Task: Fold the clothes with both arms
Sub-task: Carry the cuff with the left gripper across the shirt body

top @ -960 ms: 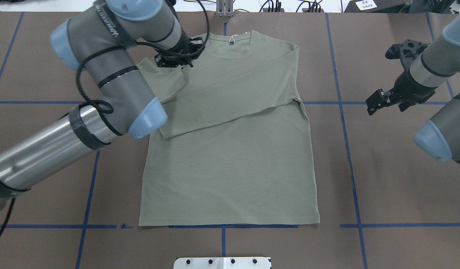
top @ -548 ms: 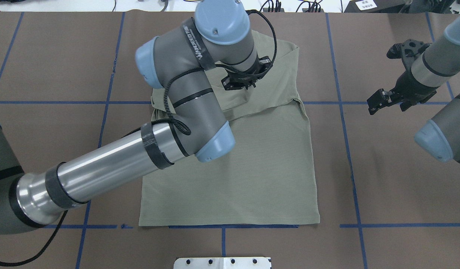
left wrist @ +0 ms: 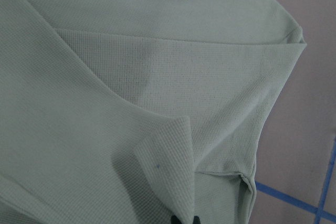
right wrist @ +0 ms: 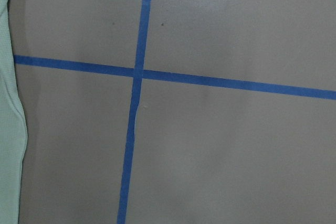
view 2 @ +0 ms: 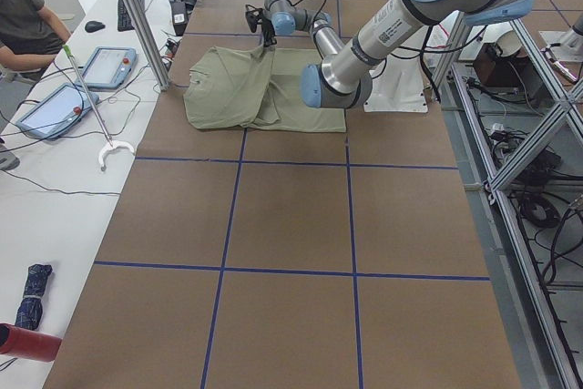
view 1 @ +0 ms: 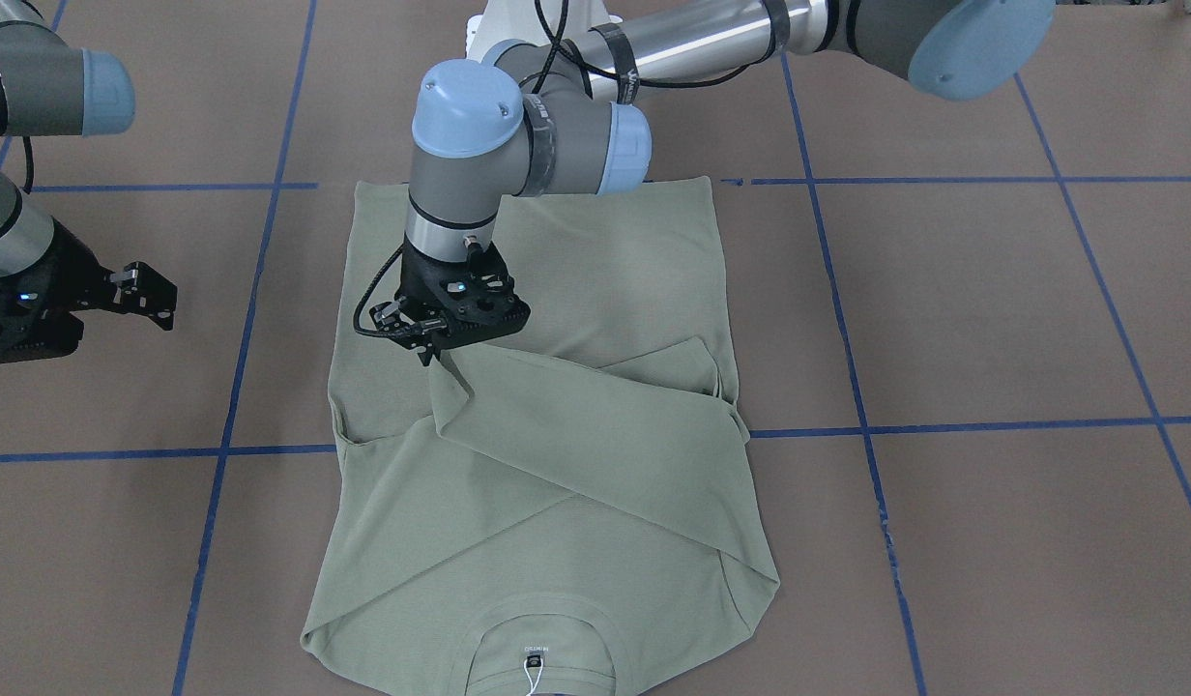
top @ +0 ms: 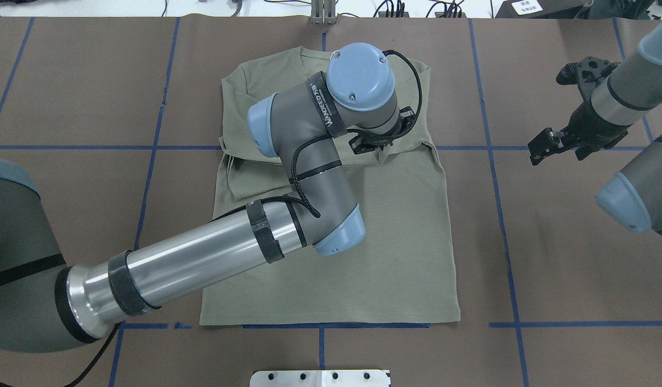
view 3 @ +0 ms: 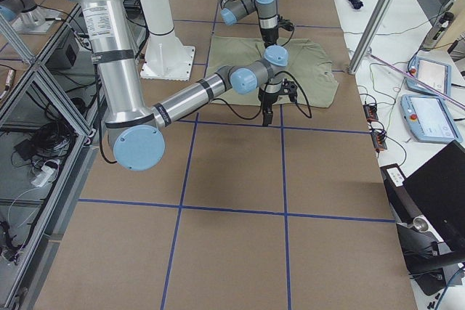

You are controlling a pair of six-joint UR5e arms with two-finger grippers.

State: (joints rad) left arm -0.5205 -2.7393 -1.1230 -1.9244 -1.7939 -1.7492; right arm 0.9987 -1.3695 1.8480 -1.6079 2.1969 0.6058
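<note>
Pinching the cuff point(left wrist: 163, 166) of the left sleeve point(view 1: 595, 435), the left gripper point(view 1: 431, 356) hangs low over the right half of the shirt point(top: 363, 258). Its jaws are nearly closed with only the knit edge between them, and the fabric tents up to the tips. Shirt lies flat on the table point(top: 578, 269), long axis near-far, collar point(view 1: 542, 633) far, hem point(top: 331, 321) near. Key relation: the held sleeve runs diagonally from the far-left shoulder to the jaws at mid-right, so it trails off far-left of the gripper. It crosses on top of the right sleeve point(view 1: 673, 372), which lies the opposite way across the chest. My read: the cuff still has a few cm to go right, towards the right side seam. Next move looks like a drop further right and let go just short of the seam; too much travel right risks overshooting the seam. Right gripper point(top: 540, 146) is off the cloth, well apart to the right over bare table, jaws apart and empty. Its wrist view shows only blue tape point(right wrist: 139, 103) and a sliver of shirt edge. For a hem-to-collar fold after that, both grippers are nearer the right hem corner.
</note>
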